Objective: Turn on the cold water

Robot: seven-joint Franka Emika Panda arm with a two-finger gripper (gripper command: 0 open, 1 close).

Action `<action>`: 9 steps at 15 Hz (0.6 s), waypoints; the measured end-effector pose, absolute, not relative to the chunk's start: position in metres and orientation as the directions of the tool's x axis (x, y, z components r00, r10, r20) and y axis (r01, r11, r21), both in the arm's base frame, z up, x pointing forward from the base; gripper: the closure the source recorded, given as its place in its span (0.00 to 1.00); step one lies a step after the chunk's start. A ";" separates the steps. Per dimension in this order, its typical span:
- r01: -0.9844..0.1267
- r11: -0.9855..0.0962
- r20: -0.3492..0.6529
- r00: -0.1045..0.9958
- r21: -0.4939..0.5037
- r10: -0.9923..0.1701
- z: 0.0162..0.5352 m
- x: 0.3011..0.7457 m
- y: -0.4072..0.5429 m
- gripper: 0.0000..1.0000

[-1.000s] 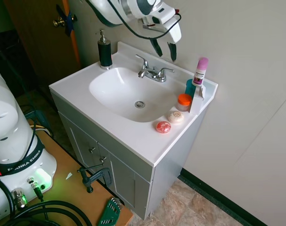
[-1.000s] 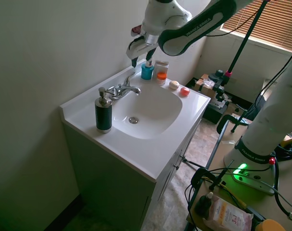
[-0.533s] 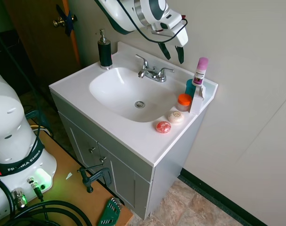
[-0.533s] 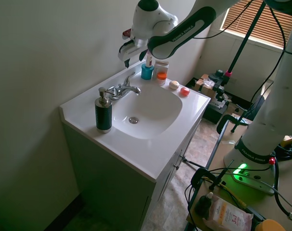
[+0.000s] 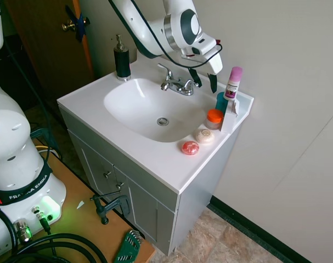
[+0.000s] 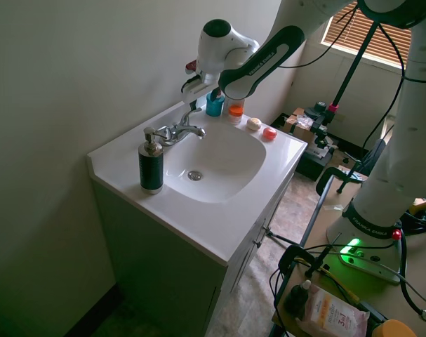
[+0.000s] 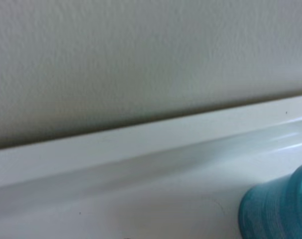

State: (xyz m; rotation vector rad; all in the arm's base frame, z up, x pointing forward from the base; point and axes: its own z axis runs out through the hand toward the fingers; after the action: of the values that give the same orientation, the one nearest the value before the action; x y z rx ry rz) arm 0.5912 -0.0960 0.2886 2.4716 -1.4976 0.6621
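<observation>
The two-handled chrome faucet (image 5: 177,85) stands at the back of the white sink (image 5: 128,104). No water runs from its spout (image 5: 166,86). The cold tap is the right chrome lever (image 5: 191,83), also seen as the far lever (image 6: 189,114) in the second exterior view. My gripper (image 5: 204,81) is open and points down just behind and to the right of that lever. One finger (image 5: 197,78) is right at the lever's tip and the other finger (image 5: 212,82) hangs near the teal cup. I cannot tell whether it touches the lever. The wrist view shows only wall, backsplash and the cup.
A teal cup (image 5: 221,101) (image 7: 280,209), a pink-capped bottle (image 5: 232,82), an orange-lidded jar (image 5: 214,117) and two soaps (image 5: 190,147) crowd the right counter corner. A black soap dispenser (image 5: 122,59) stands at the back left. The wall is close behind the faucet.
The gripper has come down from above the faucet and shifted right, ending beside the right lever and close to the teal cup. It stayed open throughout.
</observation>
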 end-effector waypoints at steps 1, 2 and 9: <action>-0.877 -0.473 0.447 0.394 -0.077 -0.803 0.285 0.587 -0.095 0.00; -0.879 -0.471 0.434 0.395 -0.078 -0.810 0.284 0.580 -0.093 0.00; -0.858 -0.500 0.305 0.449 -0.113 -0.840 0.316 0.508 -0.055 0.00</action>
State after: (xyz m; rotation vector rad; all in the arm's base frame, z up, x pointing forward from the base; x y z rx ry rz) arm 0.5082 -0.0548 0.3158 2.6251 -1.5396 0.5003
